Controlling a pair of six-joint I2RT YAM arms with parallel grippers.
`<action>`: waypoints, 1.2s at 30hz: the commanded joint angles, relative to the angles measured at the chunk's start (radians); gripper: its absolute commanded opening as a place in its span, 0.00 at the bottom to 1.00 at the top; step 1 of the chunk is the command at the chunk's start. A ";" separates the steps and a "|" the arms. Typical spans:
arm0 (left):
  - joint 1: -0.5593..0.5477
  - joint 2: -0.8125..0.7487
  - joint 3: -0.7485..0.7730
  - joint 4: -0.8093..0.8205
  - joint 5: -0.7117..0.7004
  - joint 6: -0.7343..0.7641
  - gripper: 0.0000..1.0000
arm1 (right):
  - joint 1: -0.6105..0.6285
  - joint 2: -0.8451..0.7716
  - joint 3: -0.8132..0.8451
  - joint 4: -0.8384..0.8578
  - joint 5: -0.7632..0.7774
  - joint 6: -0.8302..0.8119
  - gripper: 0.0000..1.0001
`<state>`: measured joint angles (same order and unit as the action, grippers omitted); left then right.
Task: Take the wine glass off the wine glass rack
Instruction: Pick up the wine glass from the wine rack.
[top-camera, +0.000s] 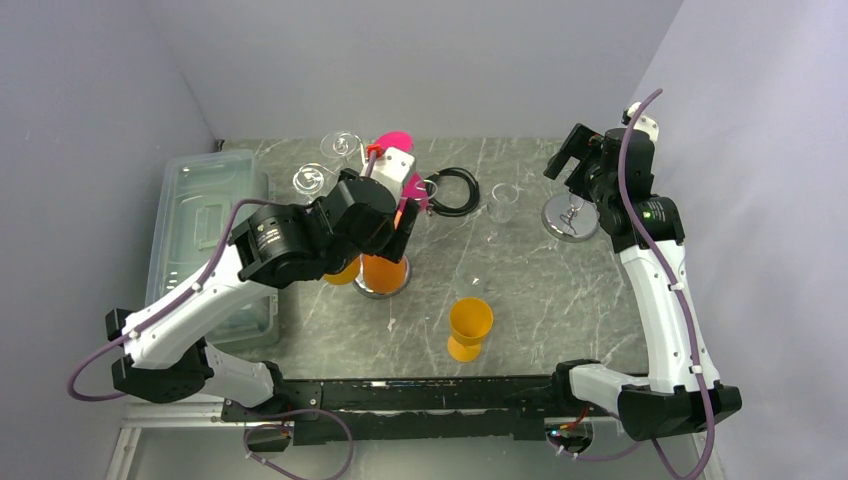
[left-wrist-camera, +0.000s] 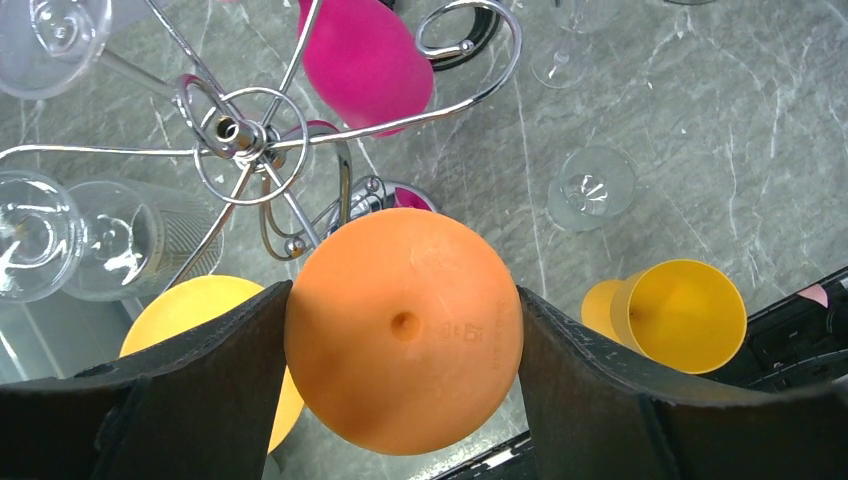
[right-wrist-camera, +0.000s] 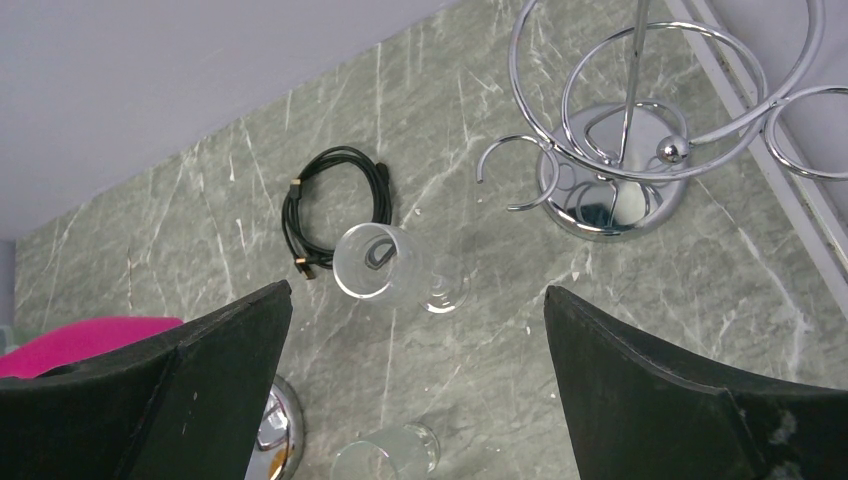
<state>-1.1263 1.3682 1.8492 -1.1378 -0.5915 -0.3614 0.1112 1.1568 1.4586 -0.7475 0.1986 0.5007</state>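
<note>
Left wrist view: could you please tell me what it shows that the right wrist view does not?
Only left wrist: the orange wine glass gripped by the left end effector, the wine glass rack's curled arms, two yellow glasses. Only right wrist: a smaller chrome stand, the open right end effector. Both: pink glass, black cable, clear glasses on the marble table.
</note>
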 joint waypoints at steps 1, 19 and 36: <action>0.002 -0.033 -0.010 0.028 -0.048 -0.008 0.54 | 0.003 -0.020 -0.003 0.034 0.005 0.002 1.00; 0.003 -0.022 -0.075 0.252 -0.145 0.083 0.55 | 0.002 -0.028 -0.004 0.028 0.014 -0.008 1.00; 0.011 0.046 -0.048 0.322 -0.083 0.126 0.55 | 0.002 -0.048 -0.024 0.038 -0.054 -0.007 1.00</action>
<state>-1.1179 1.4063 1.7714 -0.8745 -0.6861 -0.2478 0.1112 1.1305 1.4357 -0.7479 0.1680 0.4999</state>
